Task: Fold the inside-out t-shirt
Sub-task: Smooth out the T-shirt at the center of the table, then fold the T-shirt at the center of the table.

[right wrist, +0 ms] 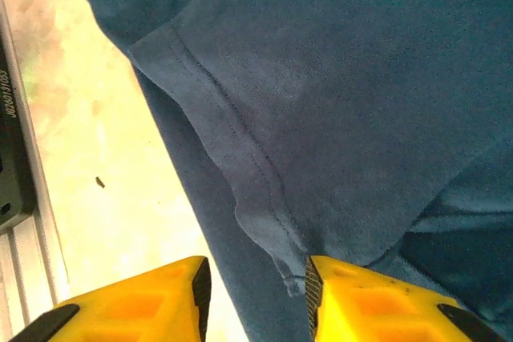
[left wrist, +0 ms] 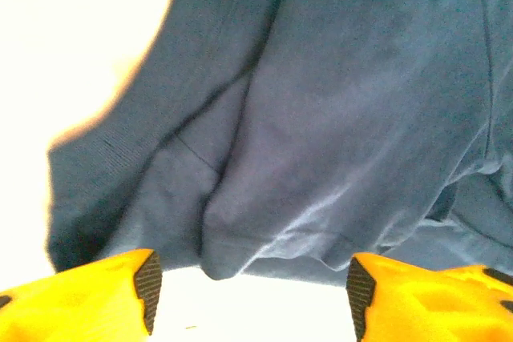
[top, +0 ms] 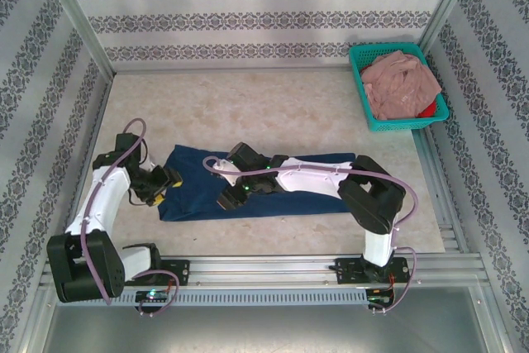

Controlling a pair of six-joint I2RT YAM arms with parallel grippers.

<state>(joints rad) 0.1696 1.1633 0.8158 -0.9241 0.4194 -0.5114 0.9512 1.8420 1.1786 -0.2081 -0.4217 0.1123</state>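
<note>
Yellow fingers [left wrist: 80, 302] of the left end effector [left wrist: 250, 286] are standing wide apart, gripping nothing, with a rumpled edge of the navy inside-out t-shirt [top: 194, 196] lying just ahead. The right end effector [right wrist: 258, 294] is gaping more narrowly, one finger touching the shirt's stitched hem. The t-shirt is lying as a long band across the near half of the counter [top: 248, 105], well apart from the green basket [top: 361, 97] holding a pink garment [top: 402, 84].
</note>
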